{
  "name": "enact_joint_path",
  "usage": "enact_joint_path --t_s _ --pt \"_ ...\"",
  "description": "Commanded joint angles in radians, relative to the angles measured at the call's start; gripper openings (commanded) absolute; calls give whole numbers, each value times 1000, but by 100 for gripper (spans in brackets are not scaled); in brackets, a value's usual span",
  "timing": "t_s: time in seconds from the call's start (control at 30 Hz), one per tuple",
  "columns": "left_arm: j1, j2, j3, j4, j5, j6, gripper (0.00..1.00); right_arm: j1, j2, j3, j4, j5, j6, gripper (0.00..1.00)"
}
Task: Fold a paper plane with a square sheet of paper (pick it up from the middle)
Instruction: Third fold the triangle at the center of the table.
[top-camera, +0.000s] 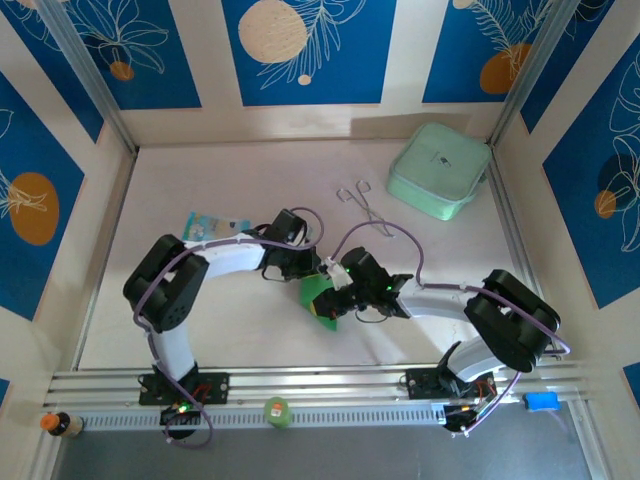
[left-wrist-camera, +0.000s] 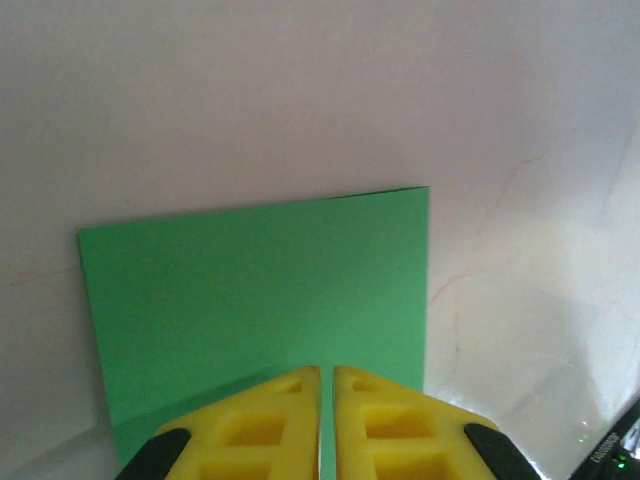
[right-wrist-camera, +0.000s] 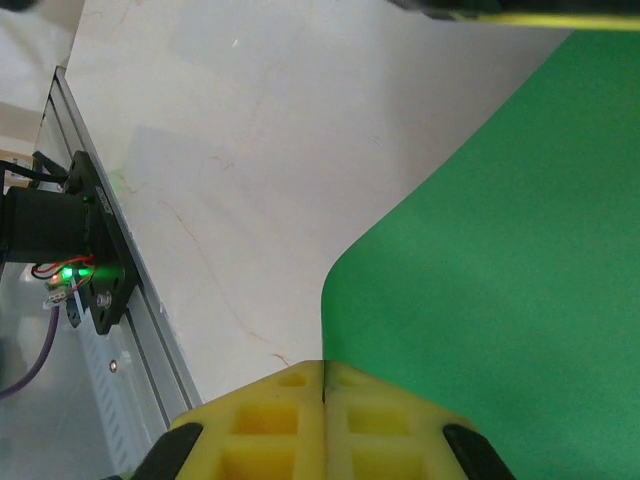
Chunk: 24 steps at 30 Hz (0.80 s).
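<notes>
Light-blue and printed, a small packet (top-camera: 215, 224) lay on the left part of the surface (top-camera: 240, 335), well apart from the work.

The left tool (left-wrist-camera: 327, 378) had its yellow pads drawn almost together on one edge of the square sheet of paper (left-wrist-camera: 260, 290), with a green sliver showing in the seam. The sheet ran flat and straight away from that tool.

In the top view the sheet sat at the middle of the surface, towards the near edge, between the two tools.

The right tool (right-wrist-camera: 323, 372) was closed on another part of the sheet's edge. From its pads the paper curled up and away.

At the far right a mint-green box (top-camera: 440, 170) stood apart from both arms.

Judgement: both arms were equally near, each already at the sheet, which spanned the gap between them. Being square, the sheet offered no long axis. The coming fold would therefore turn on which edge was carried across towards the other.
</notes>
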Motion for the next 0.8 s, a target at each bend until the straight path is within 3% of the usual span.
enact_joint_path --t_s 0.0,0.77 --pt "13 35 19 -23 3 39 12 1 10 -12 12 -4 4 0" --pt "13 70 -7 -44 -29 69 9 -85 64 -21 -17 20 16 0"
